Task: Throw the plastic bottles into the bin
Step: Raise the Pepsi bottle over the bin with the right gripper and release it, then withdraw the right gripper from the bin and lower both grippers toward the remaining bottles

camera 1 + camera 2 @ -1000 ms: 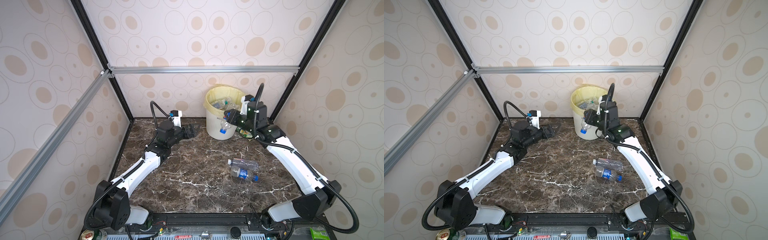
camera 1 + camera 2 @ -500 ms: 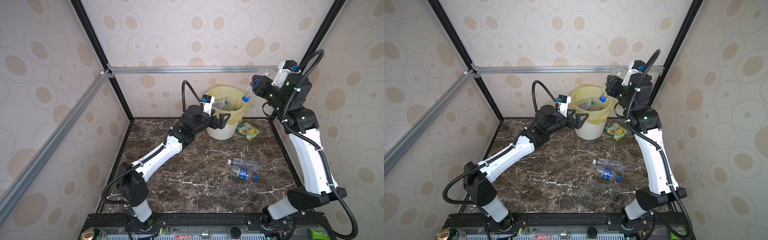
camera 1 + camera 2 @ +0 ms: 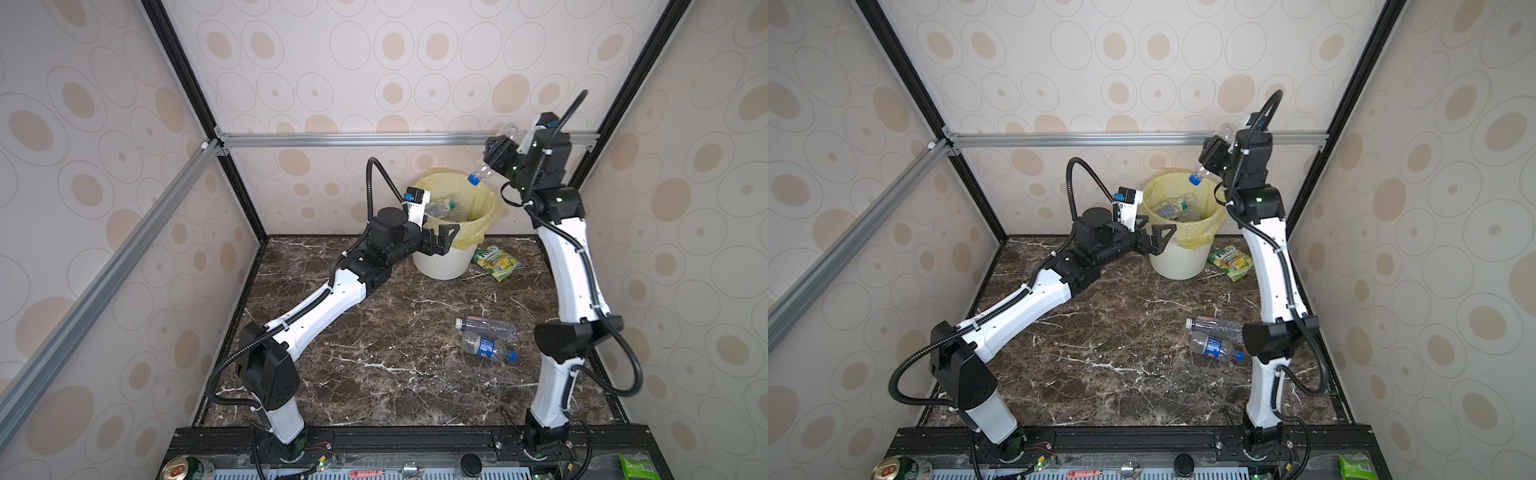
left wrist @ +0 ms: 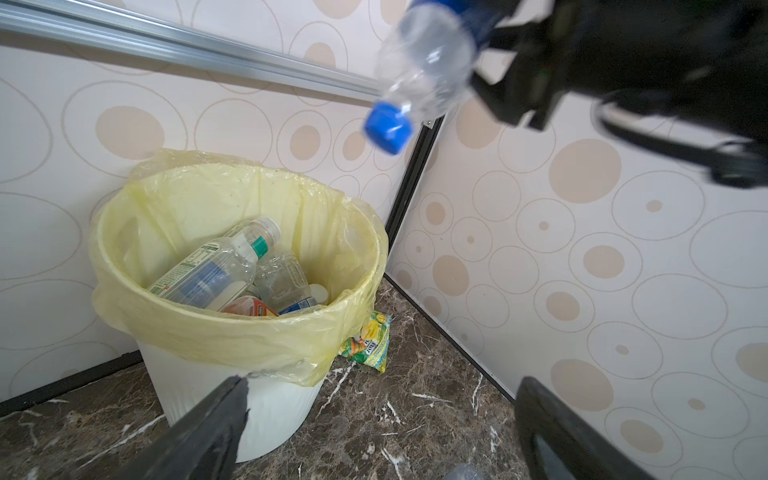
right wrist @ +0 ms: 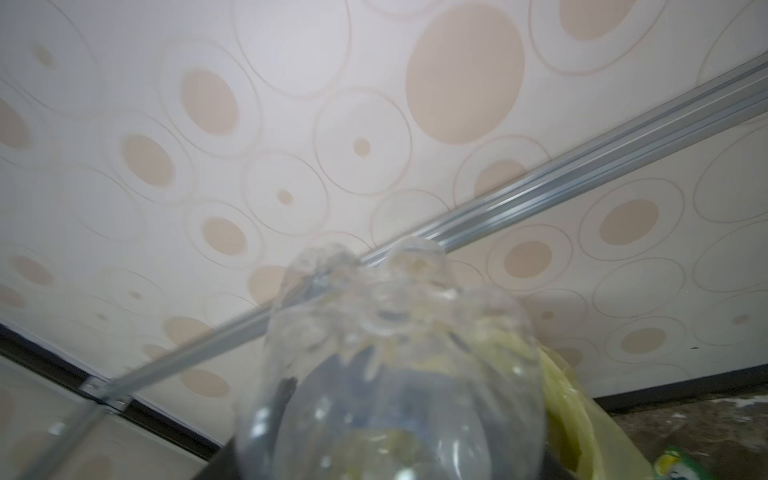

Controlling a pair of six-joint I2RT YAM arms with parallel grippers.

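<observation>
The bottle [image 3: 482, 169] is being dangled cap-down over 1 o'clock of the bin [image 3: 442, 266], clamped in the right pincer [image 3: 497, 151] for dropping; left pincer [image 3: 445, 240] is being held apart.

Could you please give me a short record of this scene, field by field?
right gripper: high over the right side of the bin, clear blue-capped bottle between its jaws, cap down; gripped or released, unclear
left gripper: open, empty, close to the bin's near-left side
bin contents: several bottles
table: two bottles lying side by side, near right
snack packet: on the table, right of the bin
</observation>
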